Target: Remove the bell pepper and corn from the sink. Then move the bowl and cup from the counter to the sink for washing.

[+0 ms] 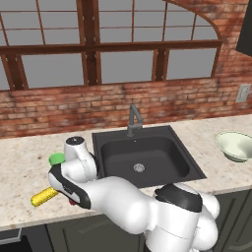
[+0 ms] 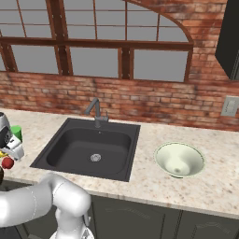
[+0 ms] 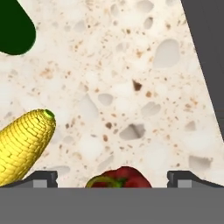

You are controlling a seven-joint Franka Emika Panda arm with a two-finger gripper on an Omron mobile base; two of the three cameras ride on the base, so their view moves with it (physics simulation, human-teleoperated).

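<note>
With the bell pepper (image 3: 119, 177) and corn (image 3: 24, 144) lying on the counter (image 3: 131, 87) left of the sink (image 1: 142, 157), the gripper (image 3: 113, 179), jaws wide and empty, should lift straight clear before seeking the green cup (image 1: 56, 159).

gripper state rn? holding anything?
Gripper: open, holding nothing. The small glossy red bell pepper sits on the beige speckled stone counter between its spread fingertips, with the yellow corn cob lying beside it.
</note>
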